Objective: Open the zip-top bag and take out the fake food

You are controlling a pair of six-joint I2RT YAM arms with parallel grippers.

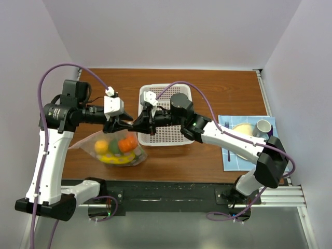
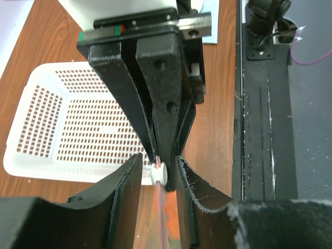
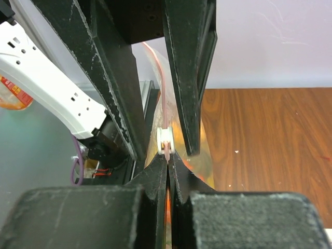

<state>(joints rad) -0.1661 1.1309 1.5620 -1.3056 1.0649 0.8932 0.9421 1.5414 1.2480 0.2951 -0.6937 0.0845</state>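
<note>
- Top external view: a clear, crinkly plastic zip-top bag hangs above the brown wooden table, near its front edge and left of centre.
- The fake food, made up of yellow, orange and green plastic pieces, sits inside the zip-top bag.
- The left gripper and the right gripper meet tip to tip at the bag's upper right corner, which is raised off the table.
- A white perforated plastic basket stands just behind the right gripper. Far right, a beige plate and a white cup rest on a blue mat.
- Left wrist view: the left gripper has its jaws narrow but parted, one on each side of the small white zip slider. A thin gap shows on both sides of the slider.
- The right gripper comes in from above with its jaws pressed together on the bag's top edge. A pinkish strip of the zip-top bag runs down below the slider, and the basket sits to the left.
- Right wrist view: the right gripper is pinched tight on the pink zip strip just under the slider.
- The left gripper straddles the slider from above, jaws apart. Clear film of the zip-top bag shows beside them, above the table.
</note>
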